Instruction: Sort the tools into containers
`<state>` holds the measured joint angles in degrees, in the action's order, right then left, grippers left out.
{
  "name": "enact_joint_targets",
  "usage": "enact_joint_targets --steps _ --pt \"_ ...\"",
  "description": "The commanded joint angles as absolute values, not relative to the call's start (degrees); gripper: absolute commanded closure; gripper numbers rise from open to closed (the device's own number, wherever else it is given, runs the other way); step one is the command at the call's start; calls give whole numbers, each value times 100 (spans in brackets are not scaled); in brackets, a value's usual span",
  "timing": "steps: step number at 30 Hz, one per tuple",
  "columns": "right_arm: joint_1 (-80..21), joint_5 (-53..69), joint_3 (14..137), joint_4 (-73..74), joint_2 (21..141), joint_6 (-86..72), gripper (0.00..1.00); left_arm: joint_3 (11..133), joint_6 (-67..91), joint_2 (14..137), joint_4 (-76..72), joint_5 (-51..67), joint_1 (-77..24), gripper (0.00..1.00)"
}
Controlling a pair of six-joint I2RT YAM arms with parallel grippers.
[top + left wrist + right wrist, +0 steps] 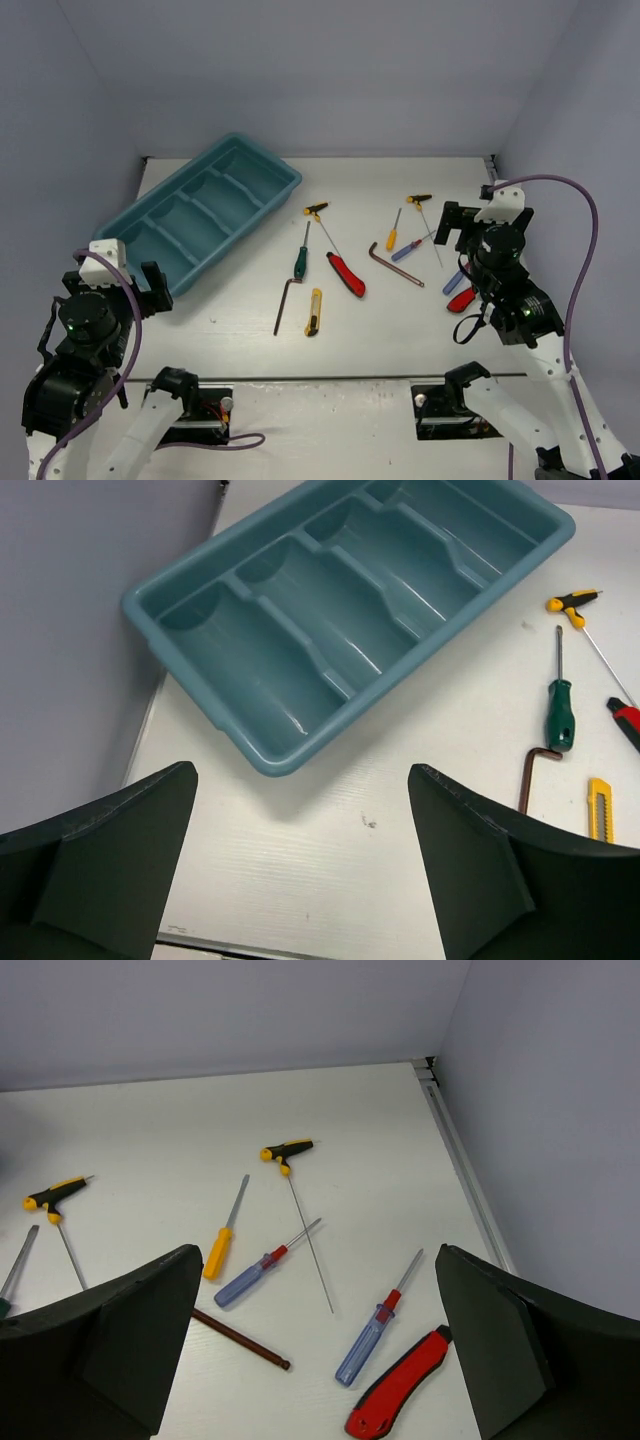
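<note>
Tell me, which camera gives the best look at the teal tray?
The left wrist view: the teal tray fills the upper frame, all four compartments seen from above, nothing in them. The top external view shows most of it but smaller. The right wrist view does not show it.

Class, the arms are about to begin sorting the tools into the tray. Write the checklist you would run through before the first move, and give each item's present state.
1. Left hand open and empty: ok.
2. Right hand open and empty: ok.
3. Teal tray, all four compartments free of tools: ok.
4. A tool within easy reach of the right hand: red utility knife and nearer blue screwdriver lie just below it: ok.
5. Those two far enough apart to grip one alone: cannot tell.
</note>
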<state>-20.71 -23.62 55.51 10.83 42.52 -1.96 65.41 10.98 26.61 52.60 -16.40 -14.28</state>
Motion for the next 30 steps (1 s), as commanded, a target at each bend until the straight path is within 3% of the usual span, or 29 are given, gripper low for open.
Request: enact_joint_targets --steps 1,10,19,30 --pt "-2092 -2540 5862 686 4447 -219 0 6618 1196 2934 5124 -1179 -1450 16" --pt "-2101 -1781 5864 700 4777 -409 0 7466 1816 4944 5151 289 -1542 16" --pt "-2101 -1758 5596 729 4805 -521 0 8390 2677 7159 4869 -647 -3274 16" --pt "-2101 -1819 5365 759 4656 -758 1 7985 3312 9243 4564 -112 -3725 45"
